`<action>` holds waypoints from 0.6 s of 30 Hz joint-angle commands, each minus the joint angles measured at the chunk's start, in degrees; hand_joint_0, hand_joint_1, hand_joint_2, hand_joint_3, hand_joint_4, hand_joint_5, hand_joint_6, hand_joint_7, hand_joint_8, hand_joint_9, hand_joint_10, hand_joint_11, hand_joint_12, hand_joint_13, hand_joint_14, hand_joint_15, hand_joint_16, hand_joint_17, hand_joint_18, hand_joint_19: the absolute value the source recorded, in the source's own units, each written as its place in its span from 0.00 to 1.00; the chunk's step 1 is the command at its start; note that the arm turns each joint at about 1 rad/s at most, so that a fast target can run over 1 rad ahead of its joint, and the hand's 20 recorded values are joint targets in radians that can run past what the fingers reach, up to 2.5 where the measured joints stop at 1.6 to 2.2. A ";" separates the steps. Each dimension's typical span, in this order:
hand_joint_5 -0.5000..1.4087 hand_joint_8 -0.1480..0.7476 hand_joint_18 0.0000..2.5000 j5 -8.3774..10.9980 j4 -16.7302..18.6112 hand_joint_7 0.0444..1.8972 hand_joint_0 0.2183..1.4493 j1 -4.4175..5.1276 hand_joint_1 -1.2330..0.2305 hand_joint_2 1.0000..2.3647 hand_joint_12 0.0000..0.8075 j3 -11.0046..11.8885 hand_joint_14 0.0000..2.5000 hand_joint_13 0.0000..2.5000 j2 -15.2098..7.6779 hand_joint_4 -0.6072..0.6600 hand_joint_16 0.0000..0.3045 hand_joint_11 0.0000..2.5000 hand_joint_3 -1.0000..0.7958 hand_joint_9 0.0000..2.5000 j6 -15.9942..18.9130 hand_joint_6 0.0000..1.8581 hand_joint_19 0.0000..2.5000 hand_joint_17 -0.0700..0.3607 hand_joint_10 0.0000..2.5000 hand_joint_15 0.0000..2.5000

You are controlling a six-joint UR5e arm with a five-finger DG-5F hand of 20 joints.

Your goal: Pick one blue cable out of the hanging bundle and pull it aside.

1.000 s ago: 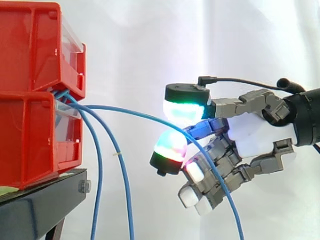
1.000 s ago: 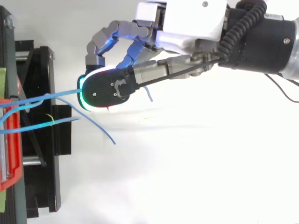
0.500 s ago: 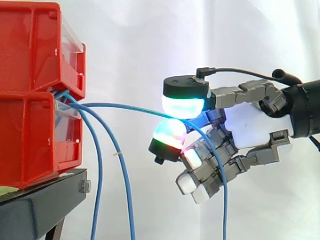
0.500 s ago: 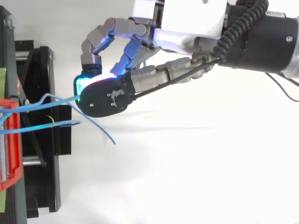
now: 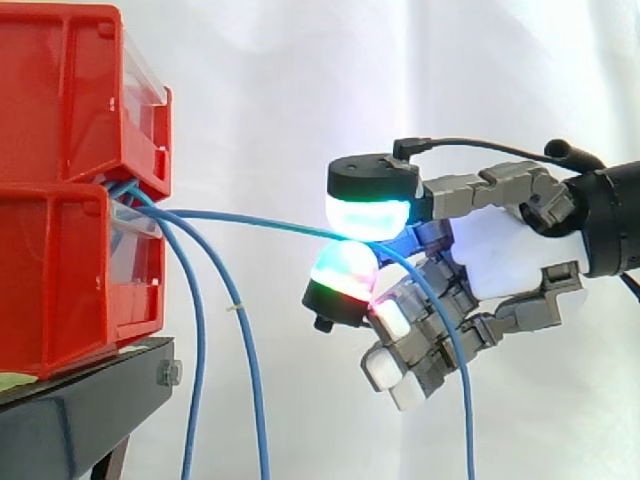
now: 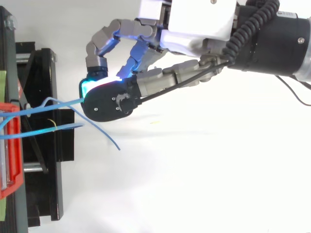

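Note:
Several blue cables come out between the two stacked red bins [image 5: 70, 190] at the left. One blue cable [image 5: 250, 218] runs almost level from the bins to my hand [image 5: 500, 255], then drops in front of the fingers. Two glowing fingertips [image 5: 345, 275] pinch it, one above and one below. The other blue cables [image 5: 195, 330] hang down beside the bins, apart from my hand. In the top view my hand [image 6: 194, 29] reaches in from the right, and the pinched cable [image 6: 65, 102] stretches from the bins to its dark fingertip.
The bins rest on a black stand [image 5: 90, 400] at the lower left, seen from above as a black frame [image 6: 43, 145]. A loose cable end [image 6: 109, 138] curves out over the white floor. A white curtain hangs behind.
The fingertips closed together on the cable. The cable between bins and hand stayed nearly straight. The hanging cables stayed put.

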 commanded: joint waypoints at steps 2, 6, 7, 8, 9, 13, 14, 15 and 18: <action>0.22 0.51 0.32 -0.05 -0.34 0.66 0.36 0.02 0.26 0.03 0.42 -0.10 0.01 0.38 -0.09 0.32 0.20 0.23 0.62 0.44 0.00 0.51 0.16 0.48 0.01 0.22; 0.22 0.49 0.32 -0.14 -0.43 0.73 0.35 -0.06 0.25 0.19 0.41 -0.54 0.01 0.39 0.00 0.26 0.19 0.24 0.62 0.47 0.09 0.51 0.17 0.46 0.01 0.23; 0.22 0.49 0.32 -0.14 -0.43 0.72 0.35 -0.06 0.24 0.22 0.41 -0.54 0.01 0.40 0.00 0.26 0.19 0.24 0.61 0.47 0.09 0.51 0.18 0.46 0.01 0.24; 0.22 0.49 0.32 -0.14 -0.43 0.71 0.36 -0.06 0.24 0.21 0.41 -0.71 0.01 0.40 0.00 0.25 0.19 0.24 0.62 0.47 0.09 0.51 0.18 0.46 0.01 0.24; 0.22 0.49 0.32 -0.14 -0.34 0.70 0.36 -0.06 0.24 0.21 0.41 -0.89 0.01 0.40 0.00 0.25 0.19 0.24 0.62 0.47 0.09 0.51 0.18 0.46 0.01 0.24; 0.22 0.49 0.32 -0.14 -0.34 0.64 0.40 -0.06 0.26 0.04 0.41 -0.98 0.01 0.40 -0.09 0.25 0.18 0.25 0.64 0.46 0.00 0.52 0.18 0.45 0.01 0.24; 0.21 0.49 0.32 -0.14 -0.34 0.64 0.41 -0.06 0.26 0.00 0.41 -0.98 0.01 0.39 -0.09 0.25 0.18 0.25 0.65 0.46 0.00 0.52 0.18 0.45 0.01 0.24; 0.21 0.48 0.31 -0.14 -0.34 0.61 0.41 -0.15 0.26 0.00 0.40 -0.98 0.01 0.39 -0.09 0.26 0.18 0.25 0.63 0.45 0.00 0.53 0.19 0.44 0.01 0.24; 0.21 0.47 0.30 -0.23 -0.34 0.62 0.41 -0.06 0.27 0.01 0.40 -0.98 0.01 0.38 -0.09 0.25 0.17 0.25 0.61 0.44 0.09 0.53 0.19 0.44 0.01 0.24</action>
